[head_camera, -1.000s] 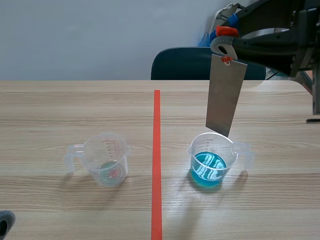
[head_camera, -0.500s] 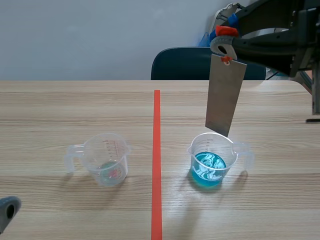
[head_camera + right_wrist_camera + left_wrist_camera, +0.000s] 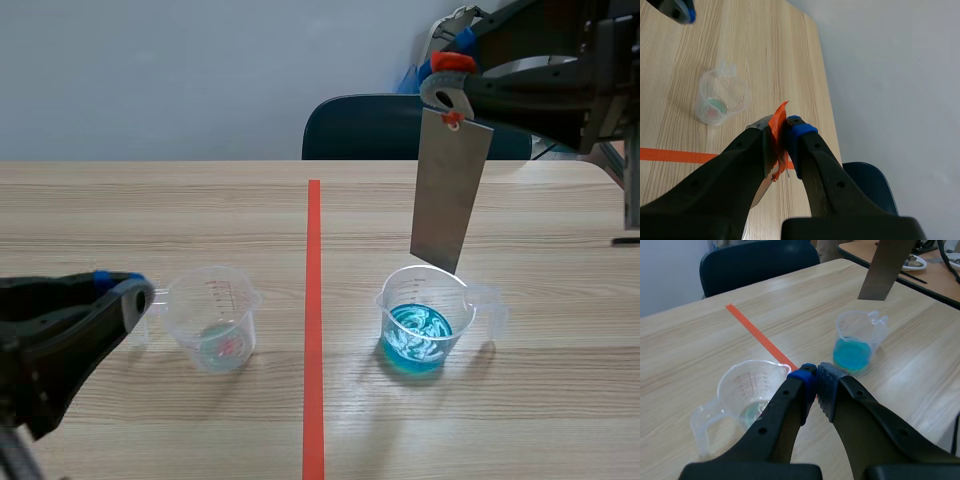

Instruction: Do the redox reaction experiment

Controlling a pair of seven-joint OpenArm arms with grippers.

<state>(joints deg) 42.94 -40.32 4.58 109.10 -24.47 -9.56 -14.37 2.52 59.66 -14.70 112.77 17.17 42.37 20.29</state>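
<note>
Right gripper (image 3: 447, 88) clamps the top of a grey metal plate (image 3: 450, 190), which hangs over a cup of blue liquid (image 3: 418, 325).
Left gripper (image 3: 815, 377), fingers together and empty, is in the air near a nearly empty clear cup (image 3: 212, 320).

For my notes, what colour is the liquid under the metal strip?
Blue liquid, clearest in the scene view.

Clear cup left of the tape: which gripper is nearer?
Left. The left gripper is in the air near the clear cup; the right gripper is raised across the tape, holding the metal strip over the blue cup.
</note>
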